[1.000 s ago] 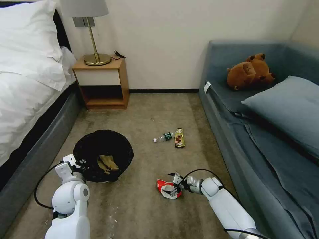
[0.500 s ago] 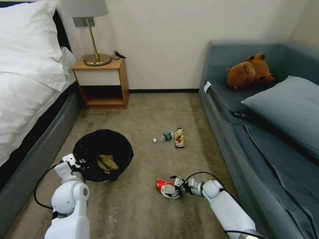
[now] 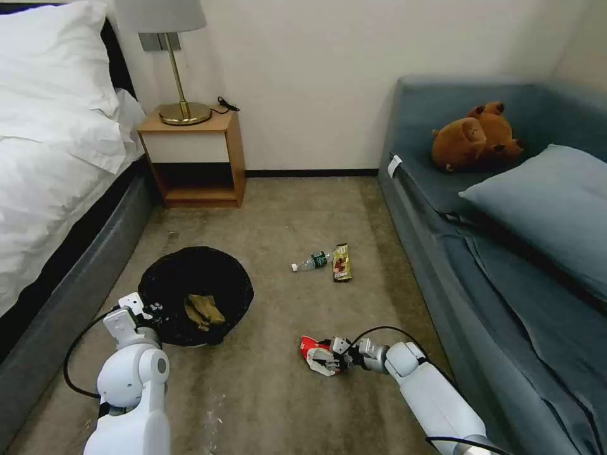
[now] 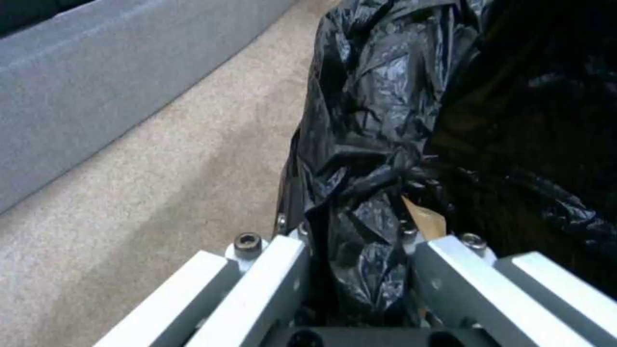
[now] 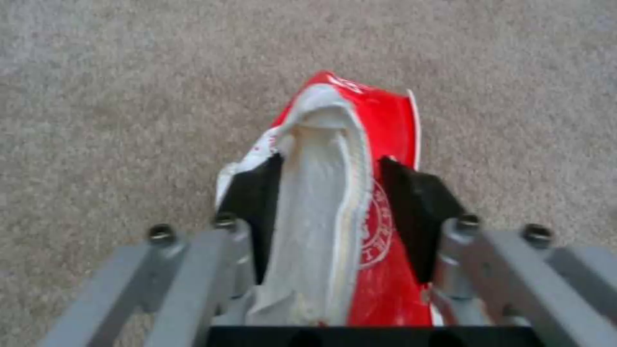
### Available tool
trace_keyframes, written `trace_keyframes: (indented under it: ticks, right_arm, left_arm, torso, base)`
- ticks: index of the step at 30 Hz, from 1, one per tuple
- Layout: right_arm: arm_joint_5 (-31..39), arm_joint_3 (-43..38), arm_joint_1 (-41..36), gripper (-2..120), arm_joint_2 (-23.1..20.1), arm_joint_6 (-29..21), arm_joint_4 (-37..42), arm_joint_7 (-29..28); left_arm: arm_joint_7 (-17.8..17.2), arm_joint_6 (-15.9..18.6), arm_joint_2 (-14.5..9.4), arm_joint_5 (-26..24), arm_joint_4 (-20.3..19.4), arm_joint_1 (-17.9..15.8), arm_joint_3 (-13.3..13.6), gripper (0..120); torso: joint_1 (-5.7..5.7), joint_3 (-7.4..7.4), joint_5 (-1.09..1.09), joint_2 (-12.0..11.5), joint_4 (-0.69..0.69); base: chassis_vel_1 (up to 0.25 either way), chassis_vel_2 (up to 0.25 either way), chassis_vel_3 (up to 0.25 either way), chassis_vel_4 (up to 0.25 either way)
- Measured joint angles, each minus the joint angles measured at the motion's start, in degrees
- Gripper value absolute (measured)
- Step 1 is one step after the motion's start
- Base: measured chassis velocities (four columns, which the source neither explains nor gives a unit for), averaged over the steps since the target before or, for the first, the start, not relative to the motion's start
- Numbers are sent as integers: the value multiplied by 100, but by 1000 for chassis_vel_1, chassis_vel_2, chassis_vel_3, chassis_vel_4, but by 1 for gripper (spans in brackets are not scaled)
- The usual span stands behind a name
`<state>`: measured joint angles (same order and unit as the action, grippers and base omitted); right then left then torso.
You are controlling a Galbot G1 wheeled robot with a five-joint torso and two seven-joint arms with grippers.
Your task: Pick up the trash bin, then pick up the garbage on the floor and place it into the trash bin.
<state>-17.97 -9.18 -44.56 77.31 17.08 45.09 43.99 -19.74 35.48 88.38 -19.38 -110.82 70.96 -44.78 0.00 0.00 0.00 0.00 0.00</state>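
Observation:
The trash bin (image 3: 196,294), lined with a crinkly black bag (image 4: 385,120), sits at the left of the carpet. My left gripper (image 3: 142,316) is shut on its near rim (image 4: 360,241). A crumpled brown paper bag (image 3: 203,311) lies inside the bin. On the floor in front of me, my right gripper (image 3: 325,361) is closing on the red-and-white wrapper (image 3: 310,346). Its black pads press both sides of the wrapper (image 5: 334,193), which is squeezed narrow between them (image 5: 331,178). Farther off lie a small clear bottle (image 3: 311,261) and a dark-gold snack wrapper (image 3: 341,262), side by side.
A bed (image 3: 57,189) runs along the left and a blue sofa (image 3: 506,253) along the right, with a plush toy (image 3: 477,136) and a pillow (image 3: 550,202) on it. A wooden nightstand (image 3: 193,158) with a lamp (image 3: 183,110) stands at the back wall. Open carpet lies between them.
My right gripper settled lower onto the red-and-white wrapper and partly closed, pinching it narrower. The left arm and the bin have not moved.

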Motion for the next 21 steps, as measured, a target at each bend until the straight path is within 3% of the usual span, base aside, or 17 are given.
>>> trace_keyframes:
  ticks: [8, 10, 21]
  right_arm:
    - [16, -8, -16, 13, 1, 18, 10, -2]
    - [32, -9, -18, 0, -4, 19, 40, -2]
    - [83, -2, -47, 0, -19, 48, 114, -4]
  left_arm:
    - [-3, 0, 12, -4, 0, -7, 4, 3]
    - [-4, 0, 13, -5, 8, 0, 1, 3]
    - [-8, 0, 17, -7, 23, -7, 1, 3]
  torso:
    - [0, 0, 0, 0, 0]
    - [0, 0, 0, 0, 0]
    - [0, 0, 0, 0, 0]
  base:
    - [0, 0, 0, 0]
    - [0, 0, 0, 0]
    - [0, 0, 0, 0]
